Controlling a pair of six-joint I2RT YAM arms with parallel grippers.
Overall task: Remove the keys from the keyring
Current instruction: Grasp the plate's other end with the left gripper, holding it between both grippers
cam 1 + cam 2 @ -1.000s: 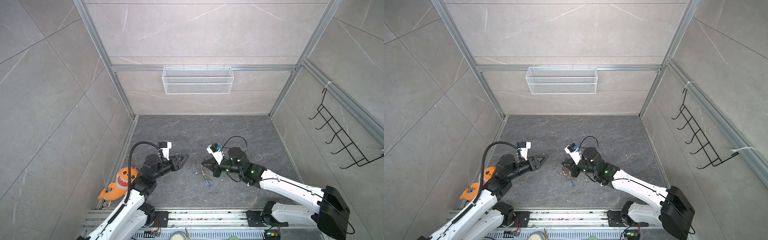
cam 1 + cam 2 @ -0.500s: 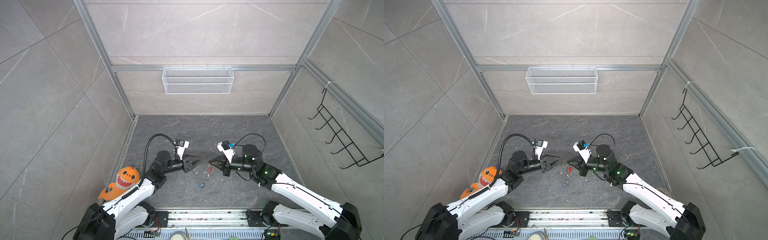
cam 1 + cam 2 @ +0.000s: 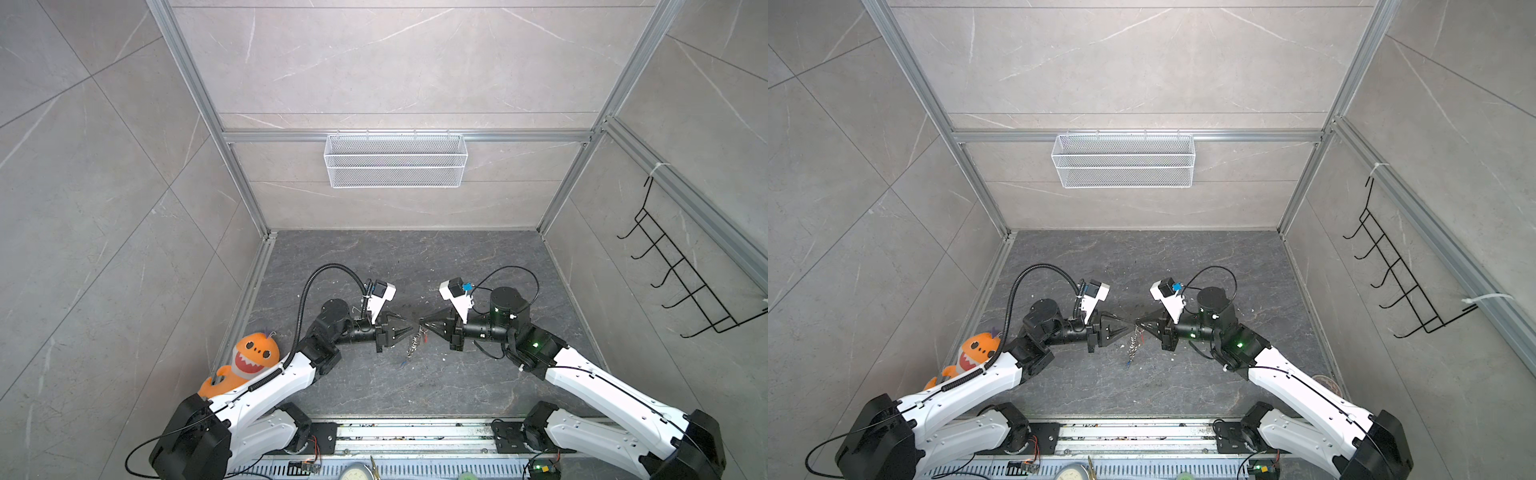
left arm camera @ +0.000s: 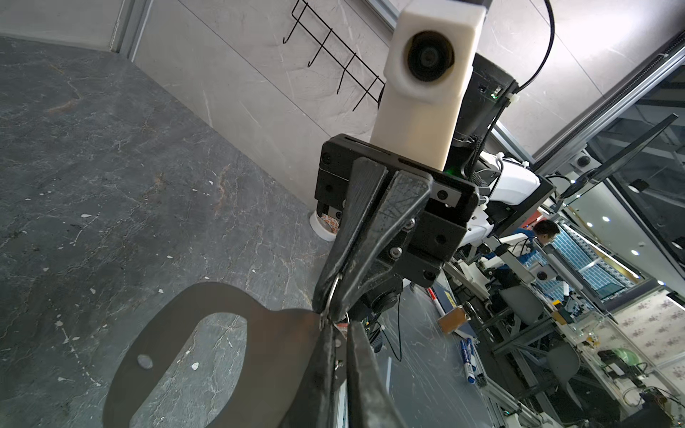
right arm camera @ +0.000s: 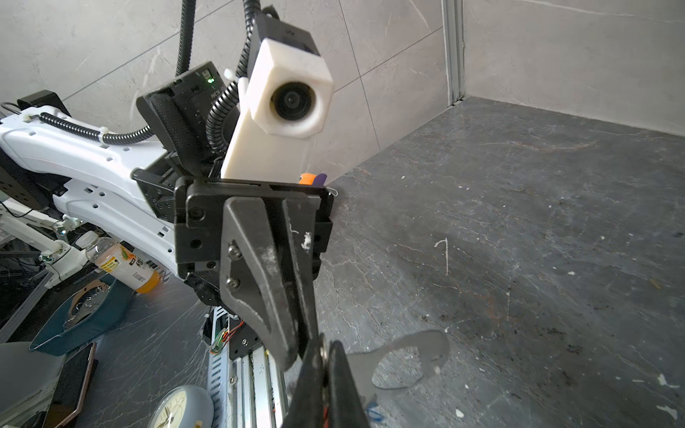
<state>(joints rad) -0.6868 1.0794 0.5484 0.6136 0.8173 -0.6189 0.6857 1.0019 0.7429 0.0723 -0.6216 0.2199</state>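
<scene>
We clamp the keyring (image 4: 278, 333) in our right gripper (image 3: 422, 322). Our left gripper (image 3: 412, 326), tip-to-tip with it, is nearly together, its grip unclear. The keys (image 3: 403, 365) dangle beneath both.

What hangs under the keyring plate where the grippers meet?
In both top views a silver chain dangles below the keyring plate, a red bit near its top, a blue bit at its end. The keys are too small to tell; its joint to the plate is covered.
</scene>
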